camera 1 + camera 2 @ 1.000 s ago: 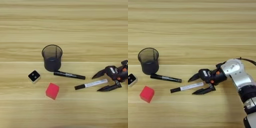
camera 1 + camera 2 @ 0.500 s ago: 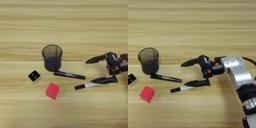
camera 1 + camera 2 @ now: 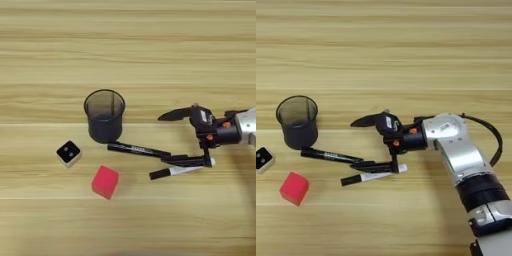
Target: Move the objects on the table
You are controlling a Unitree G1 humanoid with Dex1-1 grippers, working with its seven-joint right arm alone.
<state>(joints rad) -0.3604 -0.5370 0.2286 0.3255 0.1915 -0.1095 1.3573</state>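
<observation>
An upright black mesh cup point(image 3: 104, 116) stands left of centre on the table point(image 3: 128, 50). Just below it a black marker point(image 3: 139, 150) lies flat, pointing right. A white marker with a black cap point(image 3: 181, 169) lies slanted below that one's right end. Further left sit a small white cube with a dotted face point(image 3: 68, 152) and a red cube point(image 3: 105, 182). My right gripper point(image 3: 161, 139) is open wide and holds nothing. Its lower finger lies along the white marker's upper side and reaches the black marker's right end. The upper finger points left, toward the cup.
My silver forearm point(image 3: 461, 155) comes in from the bottom right corner, with a black cable point(image 3: 495, 137) looping beside it. Bare wood stretches across about the far third of the table and along the front edge.
The gripper has moved left and spread its fingers wider. Its lower finger now lies along the white marker. The markers, cup and cubes have stayed where they were.
</observation>
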